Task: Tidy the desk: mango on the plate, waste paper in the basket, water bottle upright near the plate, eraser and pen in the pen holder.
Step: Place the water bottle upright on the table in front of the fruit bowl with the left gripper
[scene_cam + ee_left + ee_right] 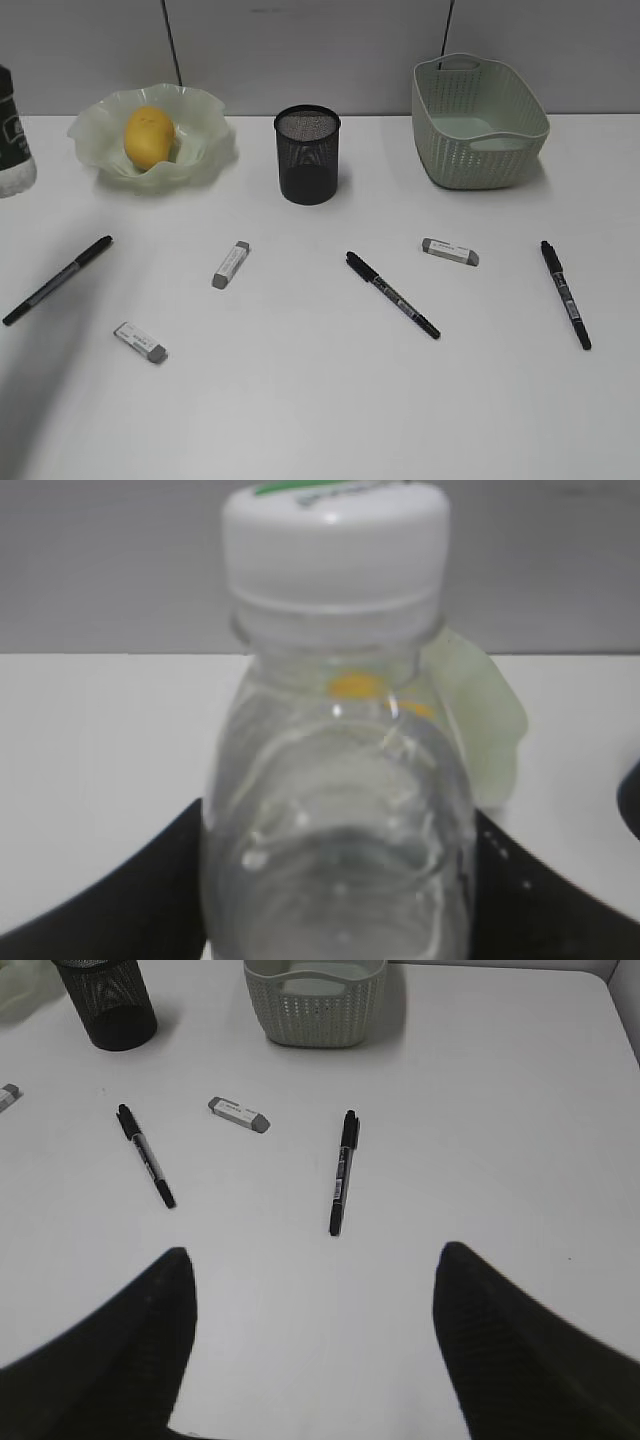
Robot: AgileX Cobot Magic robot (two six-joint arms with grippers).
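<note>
The mango (149, 137) lies in the wavy green plate (205, 120). The water bottle (12, 130) is upright at the far left edge, left of the plate. In the left wrist view my left gripper (340, 900) is shut on the water bottle (335, 780), white cap up. The black pen holder (307, 155) stands mid-back and the basket (478, 120) at back right. Three pens (58, 280) (392, 294) (566, 293) and three erasers (231, 264) (141, 342) (450, 251) lie on the desk. My right gripper (315, 1300) is open and empty above the desk, short of a pen (342, 1172). No waste paper shows.
The right wrist view also shows a second pen (146, 1155), an eraser (239, 1114), the pen holder (105, 1005) and the basket (315, 1000). The plate (490, 720) sits just behind the bottle in the left wrist view. A grey wall backs the desk.
</note>
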